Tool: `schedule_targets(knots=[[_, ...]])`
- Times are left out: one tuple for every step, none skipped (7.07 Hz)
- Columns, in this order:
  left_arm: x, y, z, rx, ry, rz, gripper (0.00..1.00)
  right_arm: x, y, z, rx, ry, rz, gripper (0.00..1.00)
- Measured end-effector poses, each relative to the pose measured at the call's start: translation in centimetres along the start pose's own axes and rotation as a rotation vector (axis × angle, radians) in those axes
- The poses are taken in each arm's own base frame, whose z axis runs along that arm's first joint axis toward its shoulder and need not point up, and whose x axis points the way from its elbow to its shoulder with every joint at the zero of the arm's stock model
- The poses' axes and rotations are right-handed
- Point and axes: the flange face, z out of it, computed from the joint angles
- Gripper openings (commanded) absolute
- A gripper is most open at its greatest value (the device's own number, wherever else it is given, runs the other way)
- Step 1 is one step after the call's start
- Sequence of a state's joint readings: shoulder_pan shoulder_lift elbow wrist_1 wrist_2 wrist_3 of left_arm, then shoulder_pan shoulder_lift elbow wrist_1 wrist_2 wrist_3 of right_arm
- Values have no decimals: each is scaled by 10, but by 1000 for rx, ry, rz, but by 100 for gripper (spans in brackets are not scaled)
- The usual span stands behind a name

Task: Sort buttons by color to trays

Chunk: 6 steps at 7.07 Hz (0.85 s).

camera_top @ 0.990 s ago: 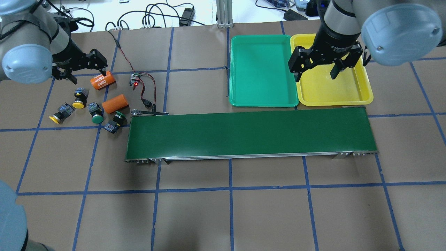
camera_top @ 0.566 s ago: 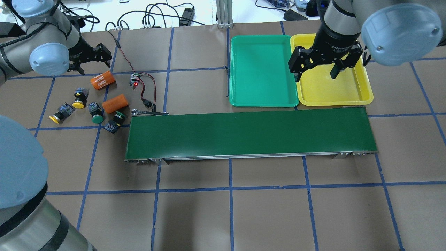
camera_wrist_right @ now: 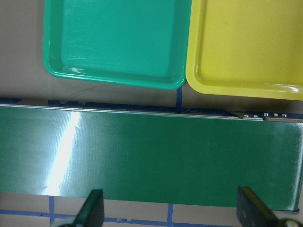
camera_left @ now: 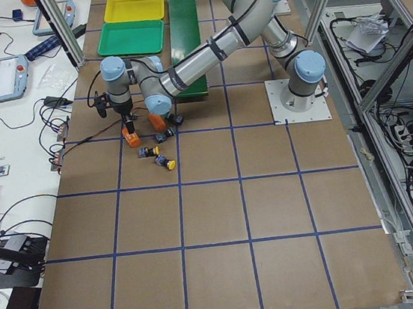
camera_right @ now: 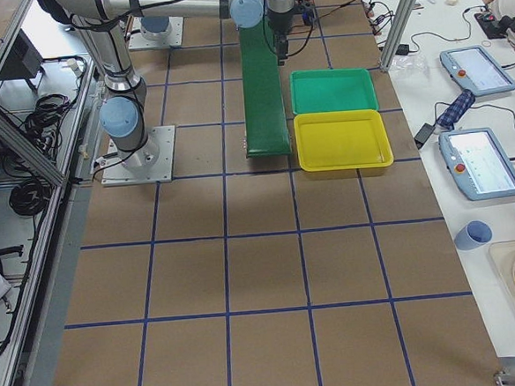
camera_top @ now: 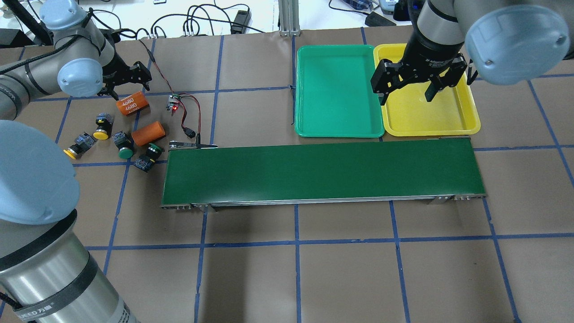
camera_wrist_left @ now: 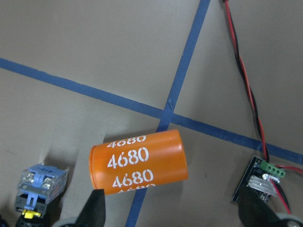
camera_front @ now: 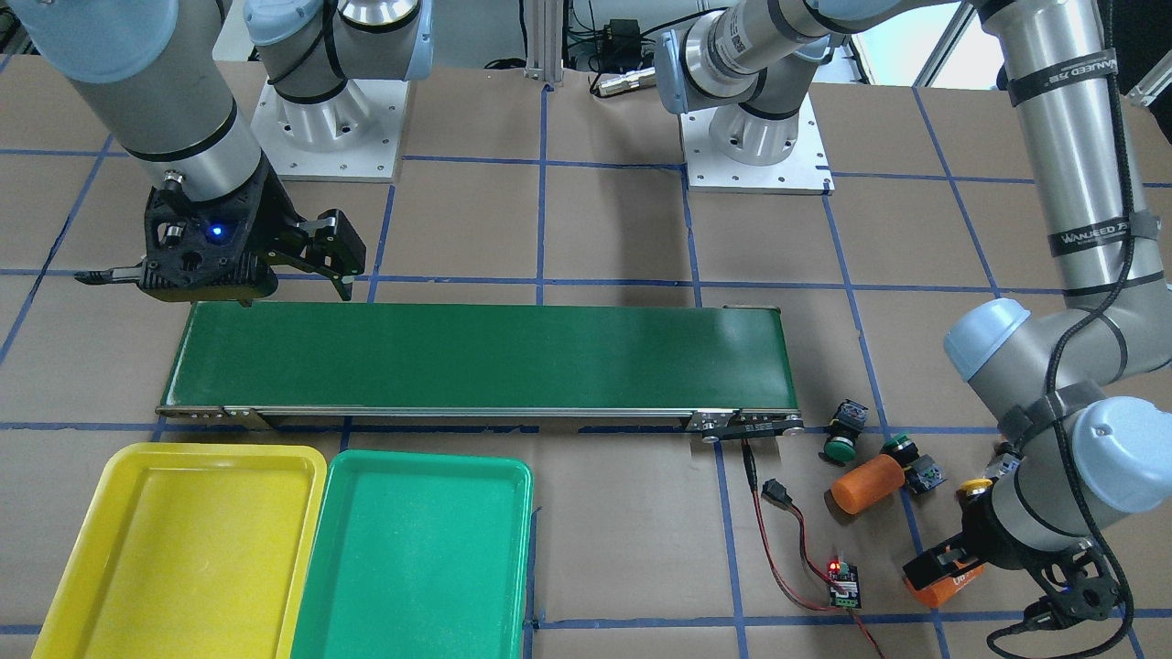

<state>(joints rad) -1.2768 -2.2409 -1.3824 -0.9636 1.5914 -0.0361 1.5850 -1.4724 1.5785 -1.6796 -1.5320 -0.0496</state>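
Left pincer (camera_wrist_left: 175, 210) is spread wide and grips nothing, hovering at the upper left of the overhead view over an orange plastic cylinder (camera_wrist_left: 139, 163) that lies on its side on the brown paper-covered desk (camera_top: 341, 278). That cylinder is not a task item. All four switches lie on the desk just below it in that view: one yellow-capped button (camera_top: 102, 128), a second yellow-capped button (camera_top: 74, 148), one green-capped button (camera_top: 123, 146) and a second green-capped button (camera_top: 149, 155), with a plain orange cylinder (camera_top: 149, 133) among them. Right pincer (camera_top: 406, 92) is also spread and holds nothing. It hangs high near the trays' end of the long dark-green conveyor belt (camera_top: 320, 172); what it is over I cannot tell. No button lies in the bright yellow plastic tray (camera_top: 448, 121) or the green plastic tray (camera_top: 336, 89).

Judgement: sorting has not begun. The left pincer should shift to the nearest yellow-capped button, at the lower left of its wrist view. It should straddle the blocky body rather than the round cap and descend clear of the labelled cylinder, which would likely roll if nudged.

Writing: "4680" in white, in three rows, on the labelled cylinder. A band on the left arm (camera_front: 1094, 233) reads "WANJEED". Markings on the small circuit board (camera_wrist_left: 258, 179) are too small to read.
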Motion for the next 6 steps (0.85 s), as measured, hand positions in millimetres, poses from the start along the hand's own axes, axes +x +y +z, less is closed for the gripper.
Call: schedule_targets(knots=[[-2,-5,3,2,-18,1,100,0,0,0,0,0,0,100],[-3,-8,6,3,-37,2,100,0,0,-1,1,0,0,100],[-3,-9,10,1,-45,3,100,0,0,-1,2,1,0,100],[-4,-9,13,-2,-48,2,100,0,0,-1,2,1,0,100],[-4,-9,16,-6,-49,2,100,0,0,-1,2,1,0,100],[-4,-10,17,-7,-50,1,100,0,0,-1,2,1,0,100]])
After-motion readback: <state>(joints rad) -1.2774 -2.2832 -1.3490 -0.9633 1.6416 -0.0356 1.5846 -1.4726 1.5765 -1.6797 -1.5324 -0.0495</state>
